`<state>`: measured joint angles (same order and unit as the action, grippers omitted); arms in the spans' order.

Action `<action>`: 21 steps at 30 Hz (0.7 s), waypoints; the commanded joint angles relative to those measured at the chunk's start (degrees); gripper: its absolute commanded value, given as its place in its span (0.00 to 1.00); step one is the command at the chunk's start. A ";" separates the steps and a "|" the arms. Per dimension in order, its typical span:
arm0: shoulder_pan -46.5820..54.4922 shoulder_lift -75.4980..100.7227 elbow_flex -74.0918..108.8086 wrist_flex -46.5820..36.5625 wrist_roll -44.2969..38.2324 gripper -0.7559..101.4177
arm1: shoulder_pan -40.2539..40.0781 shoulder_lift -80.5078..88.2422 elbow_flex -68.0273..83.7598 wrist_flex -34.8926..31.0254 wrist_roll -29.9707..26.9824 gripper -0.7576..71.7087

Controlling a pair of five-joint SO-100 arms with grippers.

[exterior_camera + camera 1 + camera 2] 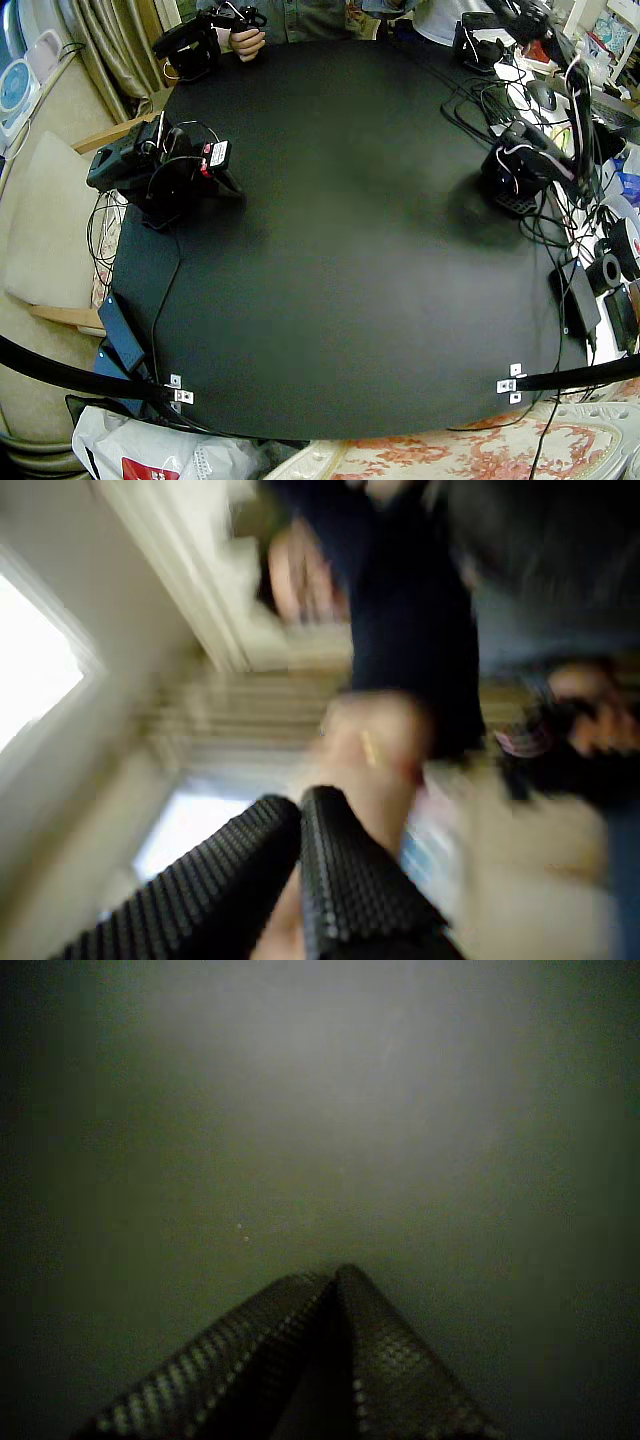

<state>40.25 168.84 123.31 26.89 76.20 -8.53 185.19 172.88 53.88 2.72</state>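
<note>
We saw the right arm raised and the left arm folded on the table; gripper in a wrist view and gripper in a wrist view had jaws together.

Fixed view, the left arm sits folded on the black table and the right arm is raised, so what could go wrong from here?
Loose cables lie right beside the left arm; if it swings out, it could snag them. The right arm sits near the table edge, where hanging wires might also catch. A person's hand is at the far edge, possibly within reach of a fast move.
</note>
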 commanded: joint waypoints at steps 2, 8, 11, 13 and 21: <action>-25.05 -15.91 -11.07 5.54 -28.39 0.01 | -0.44 0.88 -0.62 -0.62 0.26 0.01; -30.59 -11.43 -7.65 14.24 -38.32 0.00 | -1.05 2.37 -0.62 0.62 -0.35 0.01; -33.75 -10.63 -7.82 15.21 -45.44 0.00 | -1.05 2.37 -0.62 0.62 -0.44 0.01; -34.63 -11.95 -9.14 16.79 -47.90 0.00 | -1.14 2.37 -0.62 0.62 -0.44 0.01; -44.74 -14.94 15.21 13.18 -68.55 0.01 | -1.14 2.37 -0.62 0.62 -0.44 0.01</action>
<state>-3.60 152.23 138.34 41.92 8.53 -8.88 186.59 172.88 54.14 2.20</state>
